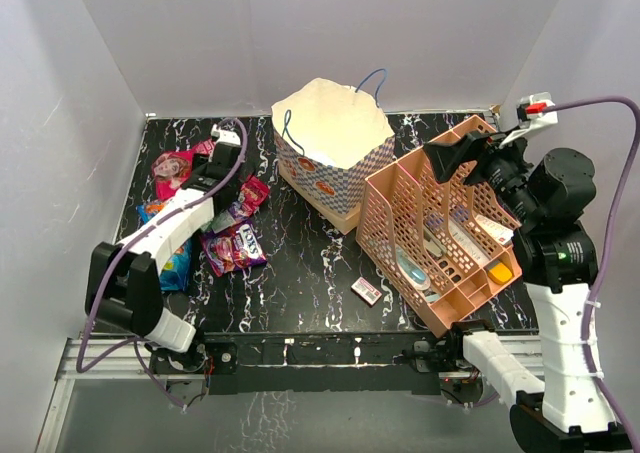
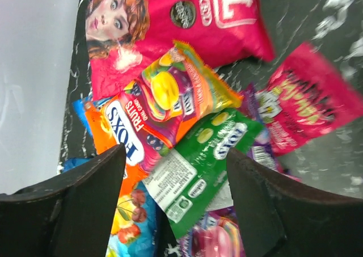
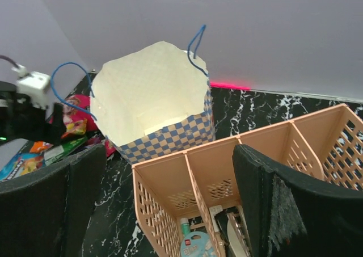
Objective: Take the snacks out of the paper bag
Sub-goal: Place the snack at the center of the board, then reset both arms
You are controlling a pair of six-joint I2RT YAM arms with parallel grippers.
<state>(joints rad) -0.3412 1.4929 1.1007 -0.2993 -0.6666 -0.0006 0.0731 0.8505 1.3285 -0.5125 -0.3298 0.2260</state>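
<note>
The snacks (image 2: 170, 115) lie heaped by the tabletop's (image 1: 300, 293) left edge, well apart from the paper bag (image 1: 335, 178) at the far middle, where no packet shows inside. The left fingers (image 2: 85, 200) hang released well above the pile. The right fingers (image 3: 283, 211), also released, hover over the peach rack (image 1: 400, 208), probably to keep the bag's mouth unobstructed.

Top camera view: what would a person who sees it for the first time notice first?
Probably the bright snack packets heaped on the left side of the dark table, under the open left end effector. Next come the checkered paper bag, standing open at the back middle, and the peach rack to its right.
</note>
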